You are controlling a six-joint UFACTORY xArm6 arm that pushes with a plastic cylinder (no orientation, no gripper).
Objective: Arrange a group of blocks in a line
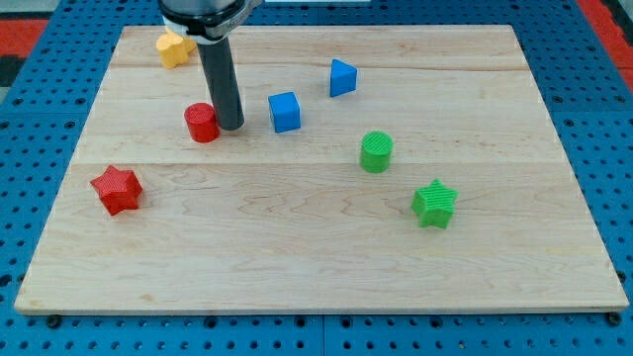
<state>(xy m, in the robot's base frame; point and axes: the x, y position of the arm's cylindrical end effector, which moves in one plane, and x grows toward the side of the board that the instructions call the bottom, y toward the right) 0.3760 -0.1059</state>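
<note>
My tip point(231, 128) rests on the board just right of a red cylinder point(201, 123), touching or nearly touching it. A blue cube point(284, 112) lies a little to the tip's right. A blue triangular block point(342, 77) lies further right and toward the view's top. A green cylinder point(376, 151) stands right of centre. A green star point(434, 203) lies below and right of it. A red star point(117, 189) lies at the view's left. A yellow block point(174, 46) sits near the top left edge, partly behind the rod.
The wooden board point(316, 267) lies on a blue perforated surface point(613, 119). The arm's dark body point(203, 15) hangs over the board's top left.
</note>
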